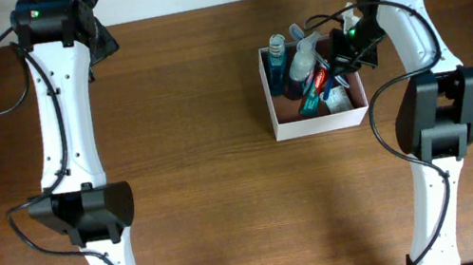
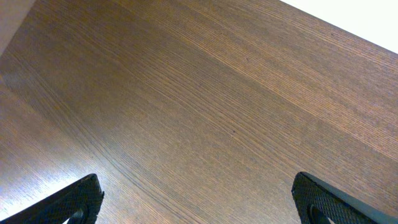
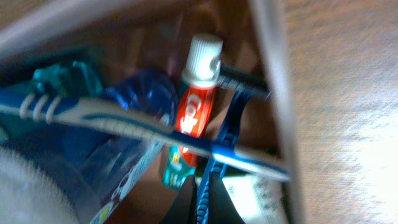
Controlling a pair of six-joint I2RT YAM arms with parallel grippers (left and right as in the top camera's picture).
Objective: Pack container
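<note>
The container (image 1: 322, 123) is a square shallow box with white walls and a reddish-brown inside, right of the table's middle. It holds a blue bottle (image 1: 279, 63), a toothpaste tube (image 1: 315, 85) and other toiletries. My right gripper (image 1: 340, 59) is over its right side. In the right wrist view the gripper (image 3: 204, 193) is shut on a blue razor (image 3: 231, 115), held inside the container wall (image 3: 273, 74), next to the red toothpaste tube (image 3: 194, 115) and under a blue-and-white toothbrush (image 3: 118, 118). My left gripper (image 2: 196, 186) is open and empty over bare wood.
The brown wooden table (image 1: 207, 186) ends at a white strip along the back. The left arm (image 1: 60, 114) runs along the left side, far from the container. A white packet (image 1: 339, 98) lies in the container's near right corner.
</note>
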